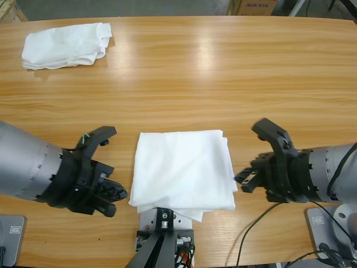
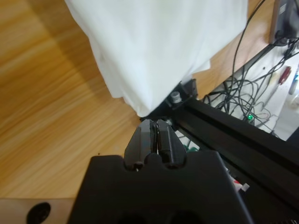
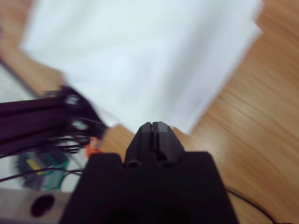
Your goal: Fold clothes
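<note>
High view: folded T-shirt at the near edge, both grippers closed beside it

High view shows a folded white T-shirt [image 1: 183,172] lying flat at the near middle of the wooden table [image 1: 223,78], a rough square with its sides roughly parallel to the table's edges and no clear long axis. Its near edge overhangs the rig's mount. The left gripper [image 1: 109,202] hovers by the shirt's near left corner, just beside the cloth, its silver arm coming in from the left edge. The right gripper [image 1: 243,181] sits level with the shirt's right edge, close to it, its arm entering from the right.

Only this view takes in a second, looser white bundle [image 1: 66,46] at the far left corner, long axis running left to right, well apart from both arms.

The left wrist view shows the left gripper [image 2: 156,125] with jaws pressed together and empty, aimed at the shirt's hanging corner [image 2: 154,51], plus cables [image 2: 243,100] beyond the table's edge. The right wrist view, blurred, shows the right gripper [image 3: 155,127] likewise clamped on nothing, facing the shirt's corner [image 3: 149,60].
</note>
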`<state>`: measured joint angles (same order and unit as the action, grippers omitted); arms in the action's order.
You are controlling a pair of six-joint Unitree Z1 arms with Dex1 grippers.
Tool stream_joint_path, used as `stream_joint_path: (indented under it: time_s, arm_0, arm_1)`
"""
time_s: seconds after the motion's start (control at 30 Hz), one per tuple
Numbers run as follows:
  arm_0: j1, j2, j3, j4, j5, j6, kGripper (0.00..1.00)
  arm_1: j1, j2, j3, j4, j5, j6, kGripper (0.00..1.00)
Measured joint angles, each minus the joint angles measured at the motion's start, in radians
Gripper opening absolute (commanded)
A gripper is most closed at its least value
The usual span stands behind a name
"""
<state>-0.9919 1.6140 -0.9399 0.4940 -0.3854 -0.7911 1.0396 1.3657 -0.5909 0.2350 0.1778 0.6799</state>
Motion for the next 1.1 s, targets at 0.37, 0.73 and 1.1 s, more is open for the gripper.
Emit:
stream_joint_path:
  time_s: [0.37, 0.73, 1.1]
  arm_0:
    - [-0.018, 0.157, 0.089, -0.383, 0.041, -0.072, 0.000]
    - [-0.046, 0.175, 0.210, -0.429, 0.031, -0.090, 0.000]
    - [-0.052, 0.177, 0.220, -0.439, 0.031, -0.091, 0.000]
  arm_1:
    - [-0.118, 0.060, -0.009, -0.097, 0.161, -0.091, 0.000]
    - [-0.140, 0.169, -0.010, -0.204, 0.204, -0.114, 0.000]
    - [-0.230, 0.352, -0.035, -0.267, 0.250, -0.156, 0.000]
